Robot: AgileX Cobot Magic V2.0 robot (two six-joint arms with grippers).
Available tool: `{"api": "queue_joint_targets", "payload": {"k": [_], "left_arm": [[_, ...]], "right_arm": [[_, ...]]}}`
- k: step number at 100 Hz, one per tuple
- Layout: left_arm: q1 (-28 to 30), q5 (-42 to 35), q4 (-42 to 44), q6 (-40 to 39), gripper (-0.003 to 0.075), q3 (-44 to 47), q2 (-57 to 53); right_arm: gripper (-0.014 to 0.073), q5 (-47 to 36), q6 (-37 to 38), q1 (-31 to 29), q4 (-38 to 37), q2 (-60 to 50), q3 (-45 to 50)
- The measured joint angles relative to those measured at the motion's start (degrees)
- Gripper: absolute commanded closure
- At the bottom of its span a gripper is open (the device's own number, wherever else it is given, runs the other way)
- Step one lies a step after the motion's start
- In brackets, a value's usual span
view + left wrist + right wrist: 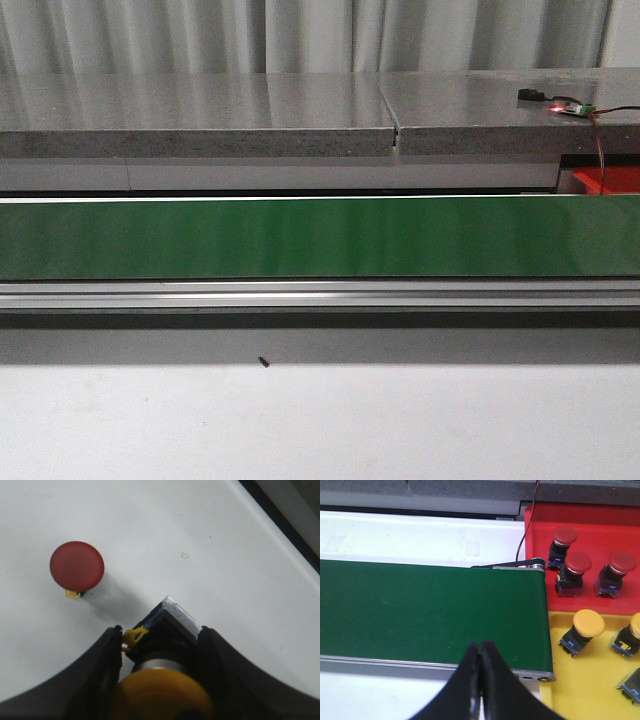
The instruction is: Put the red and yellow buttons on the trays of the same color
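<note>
From where I stand, the long green belt (pixel 320 237) runs the full width of the front view, its near edge bounded by a silver rail (pixel 320 296) with bare white desk (pixel 320 420) in front of it. The left gripper (pixel 157 645) has its fingers (pixel 107 650) clamped on a yellow button (pixel 160 692), black base pointing outward, held over white desk surface; a red button (pixel 77 566) stands on that surface near it, apart from the fingers, with plenty of bare white around. The right gripper (pixel 480 652) hangs over the belt's near edge with its fingers pressed together, holding nothing. Just past the belt's end sit the red tray (pixel 540 517), carrying three red buttons, and beside it the yellow tray (pixel 560 690), carrying yellow ones. I can read no writing or labels anywhere.
</note>
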Motion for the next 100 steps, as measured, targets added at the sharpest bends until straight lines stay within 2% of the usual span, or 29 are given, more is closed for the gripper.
{"api": "queue_joint_targets", "payload": {"k": [36, 56, 100], "left_arm": [[-1.1, 7.2, 1.3, 7.2, 0.054, 9.2, -11.9], [-2.6, 9.1, 2.3, 7.8, 0.054, 13.0, -11.7], [-6.8, 10.6, 5.0, 7.9, 0.0533, 13.6, -5.9]], "right_arm": [[0.066, 0.0, 0.0, 0.0, 0.0, 0.0, 0.0], [0.066, 0.0, 0.0, 0.0, 0.0, 0.0, 0.0], [0.066, 0.0, -0.1, 0.0, 0.0, 0.0, 0.0]]}}
